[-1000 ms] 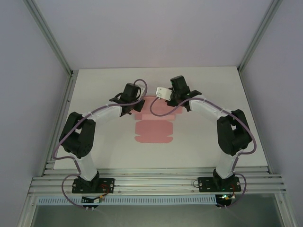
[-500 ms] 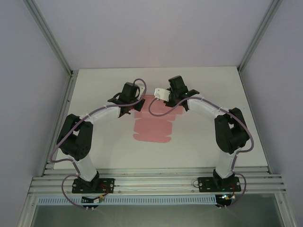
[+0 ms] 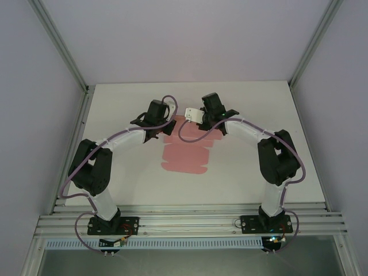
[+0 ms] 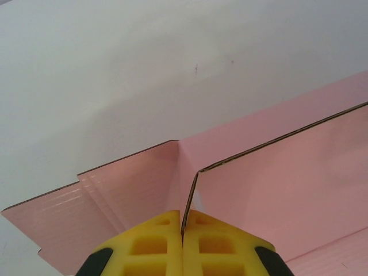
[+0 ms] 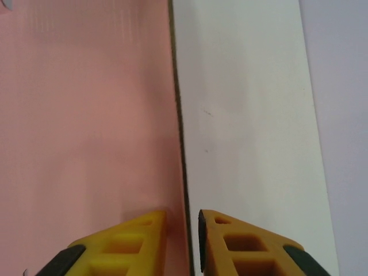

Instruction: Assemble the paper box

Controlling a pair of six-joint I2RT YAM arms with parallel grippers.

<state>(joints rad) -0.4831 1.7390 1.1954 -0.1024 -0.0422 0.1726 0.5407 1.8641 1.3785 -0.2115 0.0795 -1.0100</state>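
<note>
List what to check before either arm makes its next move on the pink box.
1. Raised flap of the box clamped in left gripper: ok.
2. Card gripped by right gripper: not ok; its jaws stand apart.
3. Box edge lined up between the right jaws: ok.
4. Near part of the box lying flat on the table: ok.
5. Arms apart from each other in the top view: ok.
6. Crease under the raised flap fully folded: cannot tell.

Top camera: high, near edge, looking down over whole surface [image 3: 115,109]. Wrist cameras: very close, skimming paper box [image 3: 185,156]; all views share it.
</note>
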